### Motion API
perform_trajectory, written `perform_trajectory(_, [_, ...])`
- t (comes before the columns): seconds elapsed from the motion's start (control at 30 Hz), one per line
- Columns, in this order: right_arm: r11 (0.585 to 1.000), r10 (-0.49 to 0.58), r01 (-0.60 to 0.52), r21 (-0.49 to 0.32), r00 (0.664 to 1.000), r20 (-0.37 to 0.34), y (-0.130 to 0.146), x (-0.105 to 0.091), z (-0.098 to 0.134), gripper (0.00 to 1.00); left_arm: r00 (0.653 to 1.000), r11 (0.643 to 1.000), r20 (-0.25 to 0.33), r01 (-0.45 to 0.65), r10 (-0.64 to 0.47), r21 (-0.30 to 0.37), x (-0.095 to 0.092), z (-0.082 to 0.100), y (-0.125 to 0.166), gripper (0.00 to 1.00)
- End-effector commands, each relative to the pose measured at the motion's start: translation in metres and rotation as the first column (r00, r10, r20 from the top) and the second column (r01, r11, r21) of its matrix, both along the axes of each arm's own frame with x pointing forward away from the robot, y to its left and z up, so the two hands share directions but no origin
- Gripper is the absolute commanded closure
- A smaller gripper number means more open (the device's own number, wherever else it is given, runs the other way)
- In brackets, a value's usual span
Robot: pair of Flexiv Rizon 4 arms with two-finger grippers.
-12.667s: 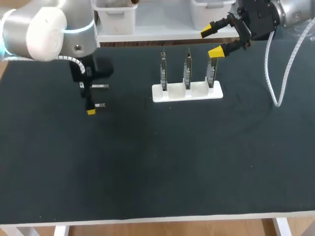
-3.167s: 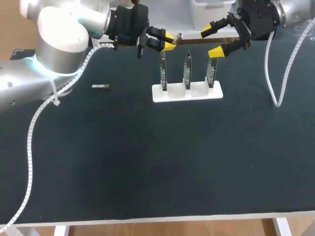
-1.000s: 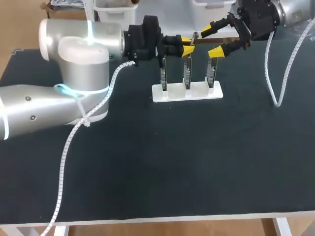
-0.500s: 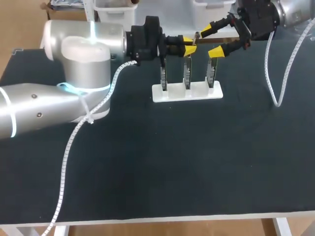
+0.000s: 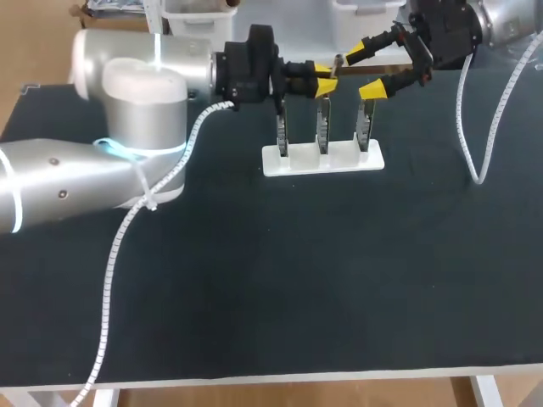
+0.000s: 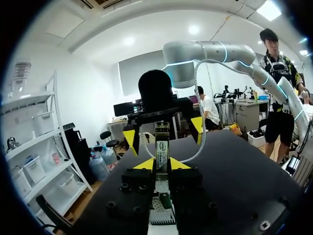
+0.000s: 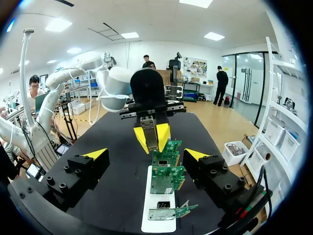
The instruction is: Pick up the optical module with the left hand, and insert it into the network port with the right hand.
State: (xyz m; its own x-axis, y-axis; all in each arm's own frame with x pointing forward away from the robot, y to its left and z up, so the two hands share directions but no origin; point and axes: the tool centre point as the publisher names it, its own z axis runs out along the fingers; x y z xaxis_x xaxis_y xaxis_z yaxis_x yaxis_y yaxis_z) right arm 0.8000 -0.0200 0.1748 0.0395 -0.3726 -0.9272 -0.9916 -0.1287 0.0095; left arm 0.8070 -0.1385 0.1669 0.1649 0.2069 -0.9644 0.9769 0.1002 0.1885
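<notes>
The optical module [image 5: 337, 62], a small metal bar, sticks out of my left gripper [image 5: 323, 78], which is shut on it above the circuit boards at the table's back. In the left wrist view the module [image 6: 161, 148] stands between the yellow tips of the left gripper [image 6: 161, 164]. My right gripper [image 5: 367, 71] is open and faces it, its tips either side of the module's free end. In the right wrist view the right gripper [image 7: 145, 154] spreads wide, with the left gripper's fingers [image 7: 162, 135] and the module [image 7: 152, 139] just ahead. The network port cannot be made out.
A white holder [image 5: 323, 158] carries three upright green circuit boards [image 5: 321, 121] below both grippers; in the right wrist view the boards [image 7: 165, 172] stand under the gap. A white cable [image 5: 472, 127] hangs from the right arm. My left arm's bulk [image 5: 127, 127] covers the table's left back.
The left arm's body has shifted to the right. Its gripper and the module have risen and moved far to the right. The right gripper has stayed in place, open.
</notes>
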Motion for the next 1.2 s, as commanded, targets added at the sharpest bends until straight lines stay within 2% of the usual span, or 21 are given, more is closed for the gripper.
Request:
perform_trajectory(0.03, [1.000,-0.005,0.005,0.000,1.000,0.004,0.000,-0.003,0.000,0.00,1.000,1.000,0.005,-0.013,0.013,-0.007,-0.006,-0.002,0.001,1.00])
perform_trajectory(0.37, [1.000,-0.005,0.005,0.000,1.000,0.004,0.000,-0.003,0.000,0.00,1.000,0.999,0.003,0.021,-0.021,-0.037,0.002,-0.008,-0.001,1.00])
perform_trajectory(1.2, [1.000,-0.005,0.005,0.000,1.000,0.004,0.000,-0.003,0.000,0.00,0.999,0.999,-0.009,0.036,-0.036,-0.016,0.002,0.000,-0.005,1.00])
